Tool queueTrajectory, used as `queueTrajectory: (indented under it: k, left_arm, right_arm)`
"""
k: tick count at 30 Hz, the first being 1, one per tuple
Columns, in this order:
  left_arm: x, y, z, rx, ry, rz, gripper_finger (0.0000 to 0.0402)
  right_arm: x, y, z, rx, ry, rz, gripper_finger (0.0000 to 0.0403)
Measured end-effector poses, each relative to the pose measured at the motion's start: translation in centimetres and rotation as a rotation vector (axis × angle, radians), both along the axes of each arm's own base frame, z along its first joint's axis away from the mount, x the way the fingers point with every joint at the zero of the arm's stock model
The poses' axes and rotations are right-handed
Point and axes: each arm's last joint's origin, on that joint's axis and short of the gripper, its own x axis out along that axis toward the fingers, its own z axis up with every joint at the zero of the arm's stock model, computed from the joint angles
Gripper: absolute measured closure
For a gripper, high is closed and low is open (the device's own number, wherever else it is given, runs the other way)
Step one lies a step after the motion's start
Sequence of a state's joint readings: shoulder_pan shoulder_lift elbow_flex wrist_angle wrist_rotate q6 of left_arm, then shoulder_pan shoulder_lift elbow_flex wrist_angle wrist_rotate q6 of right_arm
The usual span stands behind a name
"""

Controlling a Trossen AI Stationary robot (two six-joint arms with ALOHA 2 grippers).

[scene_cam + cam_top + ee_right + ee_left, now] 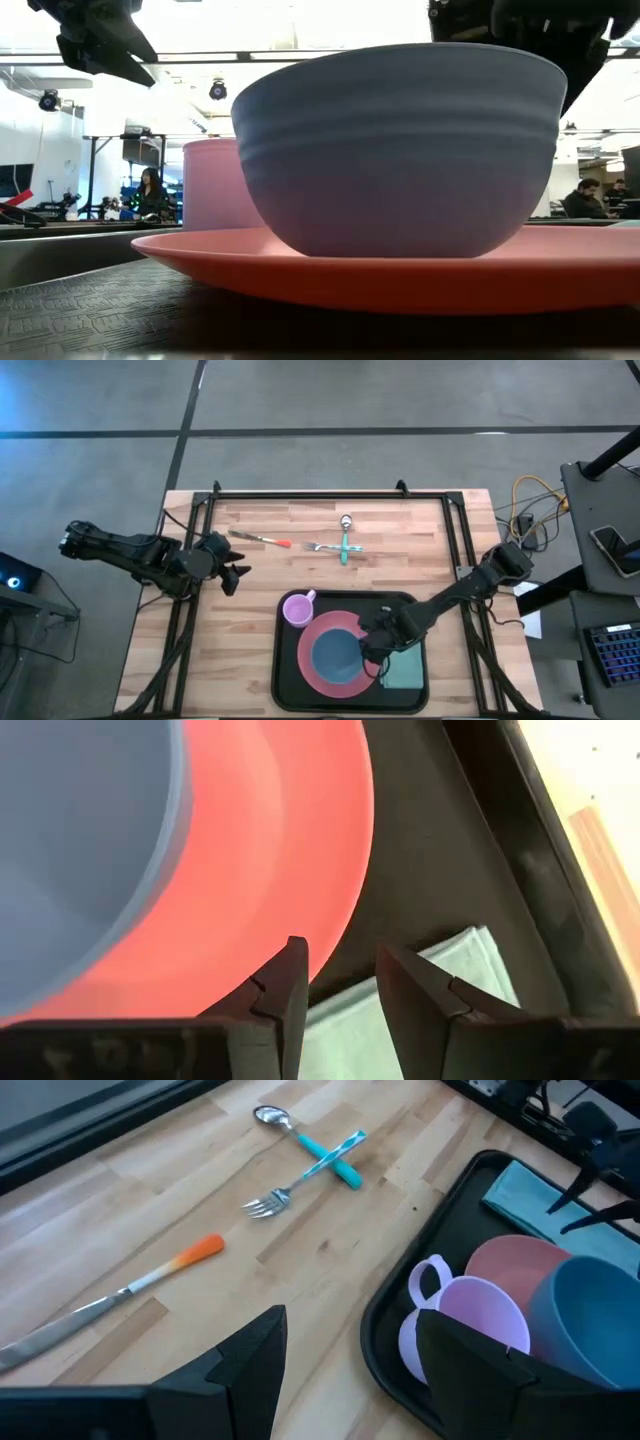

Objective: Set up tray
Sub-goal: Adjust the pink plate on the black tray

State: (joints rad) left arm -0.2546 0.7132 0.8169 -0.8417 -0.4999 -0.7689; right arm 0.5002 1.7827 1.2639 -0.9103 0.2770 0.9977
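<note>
The black tray point(350, 695) lies at the table's near middle. On it sits a pink plate point(312, 660) carrying a blue bowl point(335, 653). A lilac mug point(298, 608) stands at the tray's far left corner, and a teal napkin point(405, 672) lies flat to the right of the plate. My right gripper point(340, 965) points down, open, over the plate's right rim point(340, 870) and the napkin's edge point(400, 1010), with nothing between its fingers. My left gripper point(355, 1350) hangs open above the table, left of the tray.
An orange-handled knife point(262, 539) lies on the wood at the far side, with a teal-handled fork point(325, 546) and spoon point(346, 535) crossed beside it. Bare wood lies left of the tray. Dark frame rails point(200, 530) run along the table's edges.
</note>
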Motion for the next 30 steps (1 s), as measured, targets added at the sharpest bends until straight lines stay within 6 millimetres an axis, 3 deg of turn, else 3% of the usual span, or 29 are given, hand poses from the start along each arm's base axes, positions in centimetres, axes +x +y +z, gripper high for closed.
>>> queueTrajectory:
  k: [7, 14, 19, 24, 30]
  left_arm:
    - [0.0, -0.1, 0.0, -0.017, 0.004, -0.018, 0.0199]
    - [-0.3, -0.4, -1.3, -0.138, 0.118, -0.09, 0.0199]
    - [-0.2, -1.3, -2.0, -0.132, 0.177, -0.18, 0.0199]
    - [0.5, -3.7, -2.6, -0.032, 0.246, -0.395, 0.0223]
    - [2.9, -8.4, -4.8, 0.014, 0.31, -0.559, 0.0291]
  right_arm:
    - [1.2, -3.3, 0.6, 0.022, -0.041, -0.191, 0.0309]
    - [2.3, -7.3, 1.7, -0.006, -0.065, -0.207, 0.0319]
    - [3.9, -10.3, 2.0, 0.06, -0.12, -0.194, 0.032]
    - [4.8, -12.9, 2.8, 0.052, -0.157, -0.186, 0.0328]
    - [5.3, -15.3, 4.3, -0.004, -0.174, -0.083, 0.0333]
